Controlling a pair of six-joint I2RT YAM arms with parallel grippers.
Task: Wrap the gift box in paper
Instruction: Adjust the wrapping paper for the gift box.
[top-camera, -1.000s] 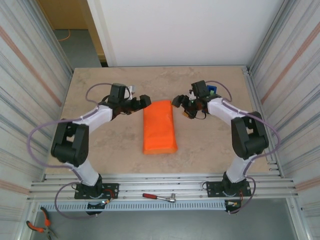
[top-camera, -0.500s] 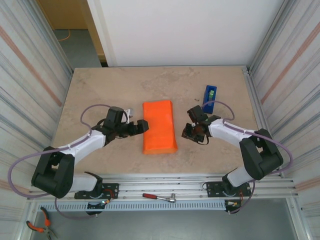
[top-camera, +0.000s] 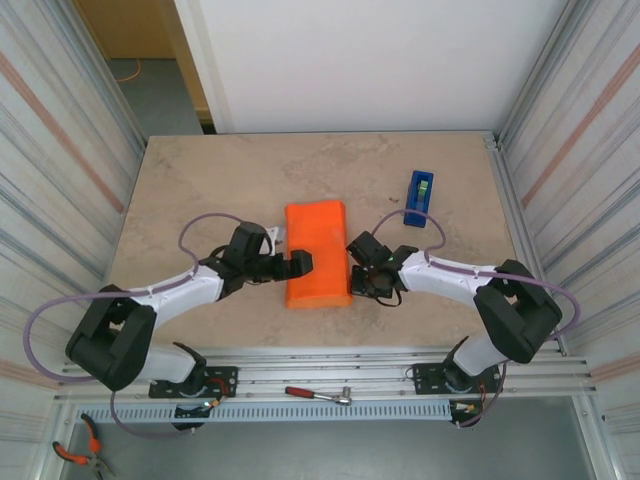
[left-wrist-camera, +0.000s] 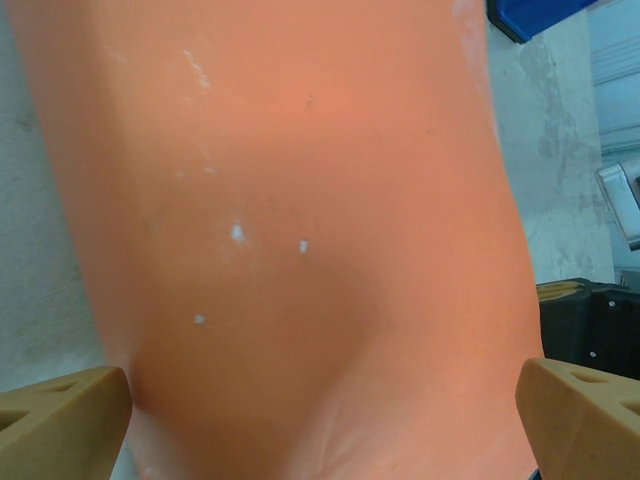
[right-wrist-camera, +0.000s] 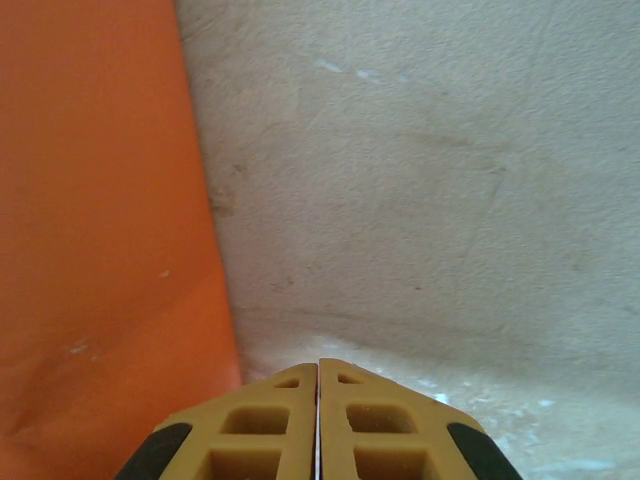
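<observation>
From above, the paper (top-camera: 318, 253) is lying as a long folded orange bundle mid-table (top-camera: 200, 190), the left gripper (top-camera: 297, 263) reaching its near left edge and the right gripper (top-camera: 362, 270) sitting just beside its right edge; a blue tape dispenser (top-camera: 420, 190) is standing well apart.

On the left wrist, the left gripper (left-wrist-camera: 320, 430) is spreading its fingers (left-wrist-camera: 60, 425) wide across the paper (left-wrist-camera: 300, 250), which is looking thin, light and easily creased. Its edges seem the best place to grip.

On the right wrist, the right gripper (right-wrist-camera: 318, 420) is pressing its fingers together on nothing, beside the paper (right-wrist-camera: 100, 250).
</observation>
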